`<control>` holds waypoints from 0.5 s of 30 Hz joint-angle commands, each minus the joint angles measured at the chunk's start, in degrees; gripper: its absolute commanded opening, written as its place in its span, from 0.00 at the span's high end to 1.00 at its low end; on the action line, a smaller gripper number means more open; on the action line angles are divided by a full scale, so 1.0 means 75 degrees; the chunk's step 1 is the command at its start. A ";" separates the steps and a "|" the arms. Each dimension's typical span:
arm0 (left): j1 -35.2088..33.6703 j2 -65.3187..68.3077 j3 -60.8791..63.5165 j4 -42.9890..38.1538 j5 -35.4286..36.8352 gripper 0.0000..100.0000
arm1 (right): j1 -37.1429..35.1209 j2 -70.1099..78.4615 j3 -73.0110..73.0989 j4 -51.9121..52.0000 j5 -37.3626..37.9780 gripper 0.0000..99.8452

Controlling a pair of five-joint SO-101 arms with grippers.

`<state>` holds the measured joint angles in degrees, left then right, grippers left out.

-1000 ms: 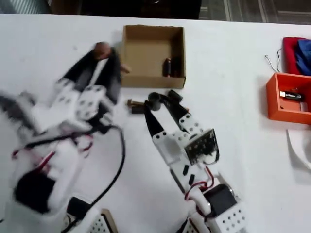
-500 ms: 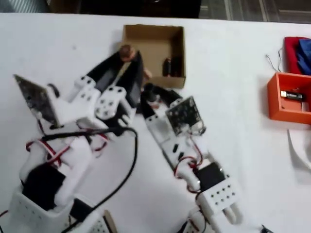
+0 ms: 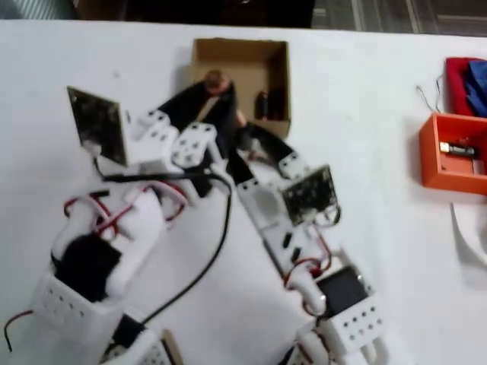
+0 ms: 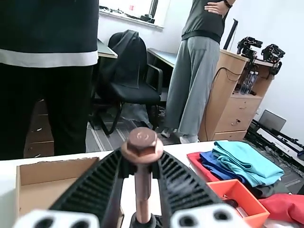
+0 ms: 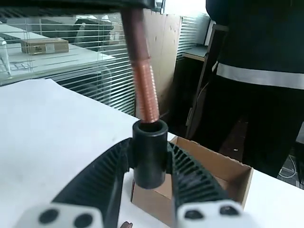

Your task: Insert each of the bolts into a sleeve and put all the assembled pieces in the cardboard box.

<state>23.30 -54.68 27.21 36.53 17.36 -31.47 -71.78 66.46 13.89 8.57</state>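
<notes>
The two arms lean in together at the near edge of the cardboard box (image 3: 228, 46), which sits toward the far side of the white table (image 3: 365, 228). The left end effector (image 4: 142, 161) is clamped narrow on a copper bolt (image 4: 141, 141), gripping the shaft just under the hex head, so the head stands proud of the black fingertips. Seen from above, that head hangs over the left part of the box's opening.

The right end effector (image 5: 149, 156) is closed around a short black sleeve (image 5: 149, 152), with the ribbed fingers pressing on either side of it and its open mouth facing the bolt. The sleeve is held just at the box's near wall. The bolt's threaded end lines up with the sleeve and meets its mouth; from the right wrist view the tip looks to be just inside the rim, with most of the thread showing outside.

One dark piece (image 3: 262, 104) lies inside the box, close to its right wall. Well off to the right on the table stands an orange tray (image 3: 434, 171), and beyond it some folded red and blue cloths (image 3: 460, 80).
</notes>
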 commanded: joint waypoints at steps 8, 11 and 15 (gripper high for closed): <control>0.0246 0.0023 -0.0064 -0.0035 -0.0023 0.97 | 0.0088 -0.0229 -0.0363 0.0006 -0.0070 0.98; 0.0516 0.0035 -0.0064 0.0422 -0.0035 0.97 | 0.0100 -0.0240 -0.0363 0.0006 -0.0070 0.98; 0.0586 0.0047 -0.0053 0.0750 -0.0047 0.97 | 0.0100 -0.0240 -0.0363 0.0006 -0.0070 0.98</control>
<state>26.81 -54.68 27.03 40.75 17.27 -31.03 -71.78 66.55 13.98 8.57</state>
